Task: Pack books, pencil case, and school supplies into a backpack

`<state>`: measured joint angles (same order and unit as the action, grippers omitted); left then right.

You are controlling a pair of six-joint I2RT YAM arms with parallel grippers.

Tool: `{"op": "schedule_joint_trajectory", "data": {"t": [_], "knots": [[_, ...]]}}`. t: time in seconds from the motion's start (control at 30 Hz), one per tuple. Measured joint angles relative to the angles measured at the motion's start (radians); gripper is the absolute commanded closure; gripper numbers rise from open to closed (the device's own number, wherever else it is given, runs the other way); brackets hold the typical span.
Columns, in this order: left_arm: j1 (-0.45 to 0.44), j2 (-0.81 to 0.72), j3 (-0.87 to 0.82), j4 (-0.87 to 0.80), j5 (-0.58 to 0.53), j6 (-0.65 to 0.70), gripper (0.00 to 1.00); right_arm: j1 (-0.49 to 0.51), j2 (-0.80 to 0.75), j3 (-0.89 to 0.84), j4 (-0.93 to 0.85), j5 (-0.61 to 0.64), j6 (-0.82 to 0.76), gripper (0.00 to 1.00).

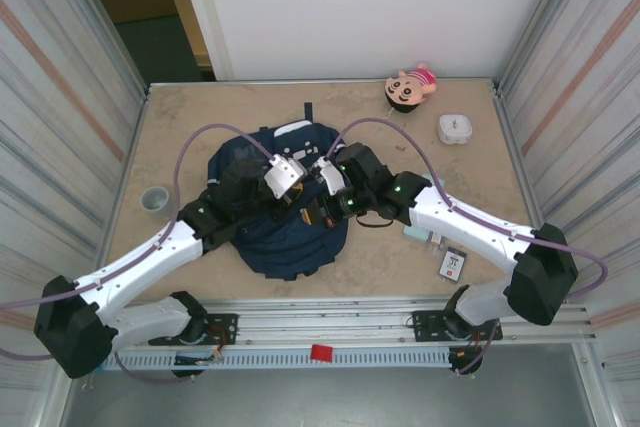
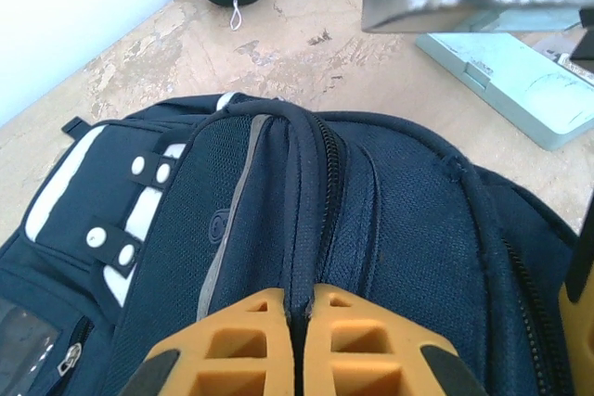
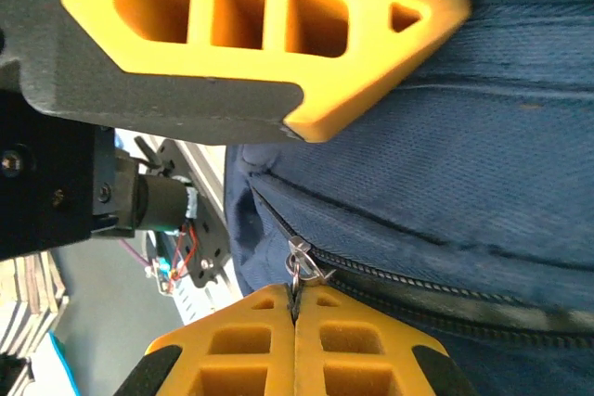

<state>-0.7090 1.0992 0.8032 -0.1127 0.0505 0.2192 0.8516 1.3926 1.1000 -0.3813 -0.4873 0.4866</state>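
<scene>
Packing stands at an early stage, judging from the layout. The backpack (image 1: 285,237) lies flat at the centre of the bench (image 1: 200,117), and the stretch of zip seen along its upper side is partly open in the right wrist view. Whether anything is already inside cannot be told. The pencil case (image 2: 506,71) lies on the bench just beside the bag's right flank, partly under the right forearm in the top view. The black-and-white packet (image 1: 453,264) lies nearer the front edge, apart from the bag. Both are left to pack. A white box (image 1: 455,128) and a pink doll (image 1: 410,87) sit toward the far right corner, and a grey cup (image 1: 153,199) stands at the left.

The left end effector (image 2: 299,312) is clenched, its fingers pinching a raised ridge of navy fabric beside the zip on top of the bag. The right end effector (image 3: 295,308) is clenched on the metal zip pull (image 3: 299,261), which sticks out just above its fingertips, with the left one's orange finger close by. Both meet over the upper middle of the backpack, touching it.

The probable step in hand is one arm anchoring fabric while the other draws the zip open. Further opening, loading and closing all appear left to do.
</scene>
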Motion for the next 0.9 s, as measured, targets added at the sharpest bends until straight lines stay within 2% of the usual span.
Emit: {"op": "schedule_joint_trajectory", "data": {"t": [0.1,0.17,0.27,0.37,0.43,0.67,0.9], "knots": [[0.0,0.004,0.0,0.021,0.0,-0.008,1.0,-0.005,0.0,0.0,0.003,-0.025,0.046,0.62],[0.001,0.004,0.0,0.034,0.003,-0.006,1.0,-0.018,-0.007,-0.004,0.014,-0.05,0.077,0.54],[0.024,-0.008,-0.003,0.037,0.048,0.007,1.0,-0.09,-0.069,-0.068,0.082,-0.084,0.149,0.47],[0.083,-0.044,-0.029,0.045,0.151,0.029,1.0,-0.176,-0.167,-0.174,0.18,-0.089,0.243,0.43],[0.117,-0.06,-0.04,0.043,0.22,0.039,1.0,-0.198,-0.209,-0.234,0.257,-0.089,0.317,0.4],[0.147,-0.057,-0.04,0.035,0.375,0.069,1.0,-0.183,-0.186,-0.307,0.483,-0.076,0.591,0.34],[0.147,-0.05,-0.041,0.041,0.439,0.069,1.0,-0.157,-0.136,-0.306,0.585,-0.024,0.689,0.33]]}}
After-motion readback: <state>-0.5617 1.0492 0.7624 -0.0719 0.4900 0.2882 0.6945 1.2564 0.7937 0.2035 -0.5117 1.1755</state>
